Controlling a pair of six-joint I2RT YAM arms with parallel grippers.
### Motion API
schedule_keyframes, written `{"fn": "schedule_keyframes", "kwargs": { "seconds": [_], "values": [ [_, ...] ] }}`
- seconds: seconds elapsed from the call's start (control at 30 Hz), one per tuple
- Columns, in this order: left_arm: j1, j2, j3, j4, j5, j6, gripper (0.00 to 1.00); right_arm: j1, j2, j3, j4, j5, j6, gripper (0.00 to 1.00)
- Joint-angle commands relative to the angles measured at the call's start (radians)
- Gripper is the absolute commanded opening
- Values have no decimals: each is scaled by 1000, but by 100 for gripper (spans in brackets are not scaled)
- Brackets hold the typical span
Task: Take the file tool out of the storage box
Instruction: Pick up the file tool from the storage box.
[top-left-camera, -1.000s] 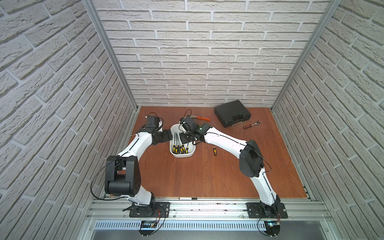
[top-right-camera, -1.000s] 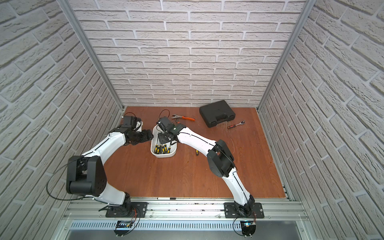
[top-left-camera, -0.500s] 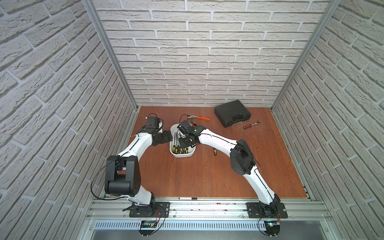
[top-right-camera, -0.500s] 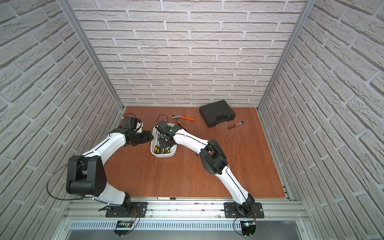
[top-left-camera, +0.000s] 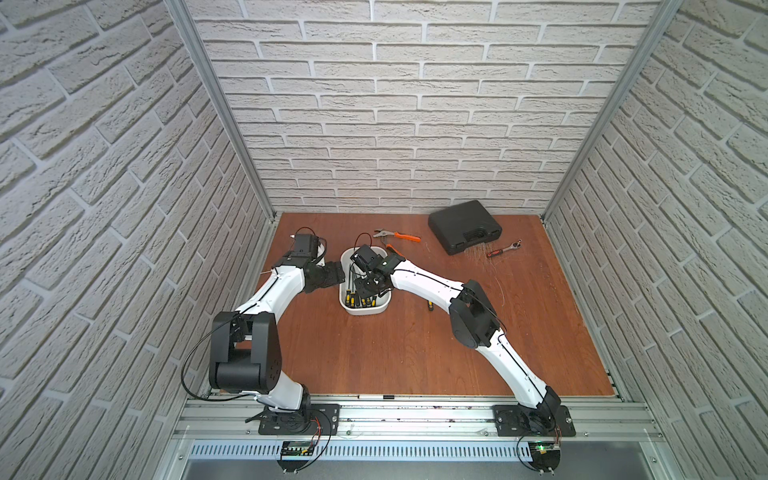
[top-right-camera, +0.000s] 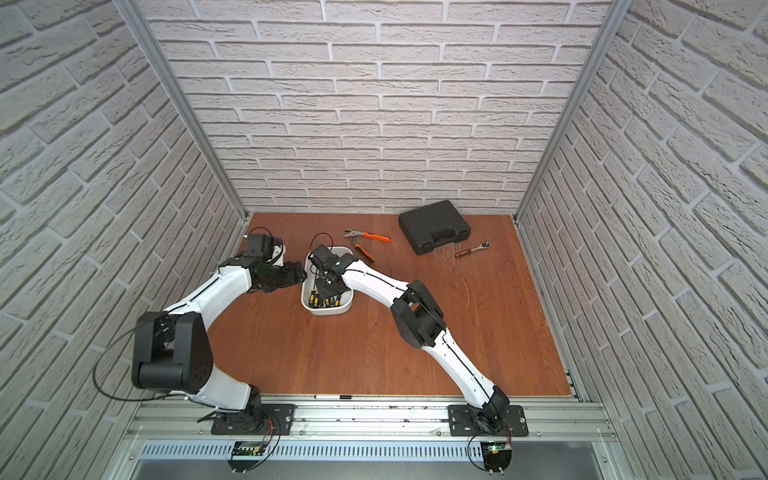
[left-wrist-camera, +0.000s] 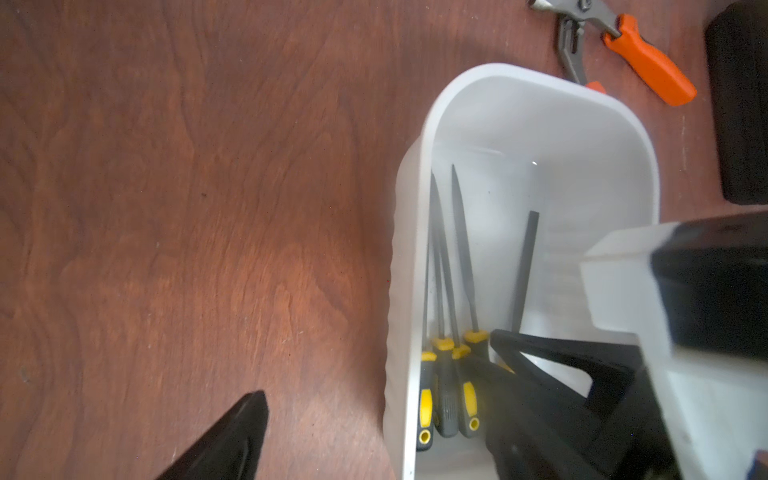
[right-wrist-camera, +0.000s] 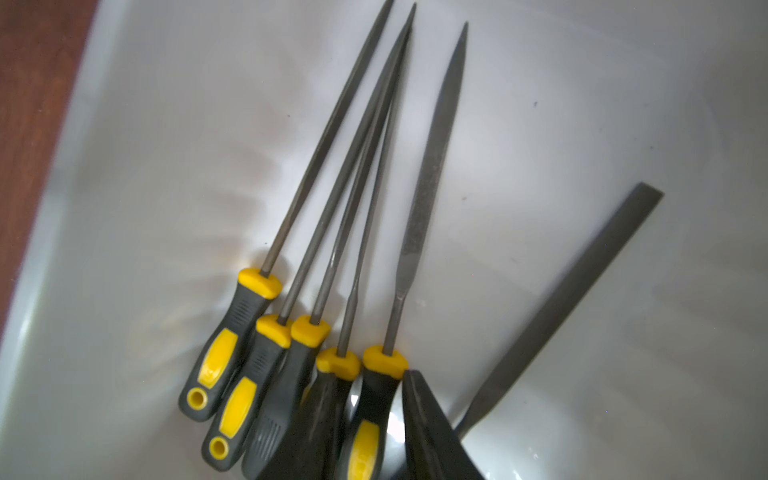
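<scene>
The white storage box (top-left-camera: 385, 300) (top-right-camera: 348, 305) (left-wrist-camera: 415, 257) stands left of the table's middle. Several file tools with black-and-yellow handles lie in it. My right gripper (top-left-camera: 368, 286) (top-right-camera: 328, 286) (right-wrist-camera: 368, 376) is down inside it. Its jaws stand narrowly either side of the handle of a tapered flat file tool (right-wrist-camera: 432, 166), and slivers of white show on both sides. One finger (right-wrist-camera: 428, 432) hides the handle of a blunt flat file (right-wrist-camera: 573, 291). My left gripper (top-left-camera: 334, 274) (top-right-camera: 297, 272) (left-wrist-camera: 378, 395) is open wide astride the box's left wall, holding nothing.
Orange-handled pliers (top-left-camera: 397, 236) (left-wrist-camera: 648, 58) lie just behind the box. A black case (top-left-camera: 464, 226) and a ratchet (top-left-camera: 504, 248) sit at the back right. A small yellow-and-black tool (top-left-camera: 429, 306) lies on the table right of the box, by my right forearm.
My right gripper has come down and forward inside the box onto the file handles, with its elbow swinging left. The left arm has not moved.
</scene>
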Motion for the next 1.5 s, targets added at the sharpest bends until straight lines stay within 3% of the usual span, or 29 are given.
{"fn": "schedule_keyframes", "kwargs": {
  "seconds": [0.0,0.77,1.47],
  "values": [
    [3,-34,-22,13,-8,0,88,1,4,31,-15,29,-16,33],
    [25,-33,-29,2,-5,21,88,-18,33,9,-23,30,-18,31],
    [66,-44,-33,-10,16,47,88,-14,119,121,-81,52,-10,31]
  ]
}}
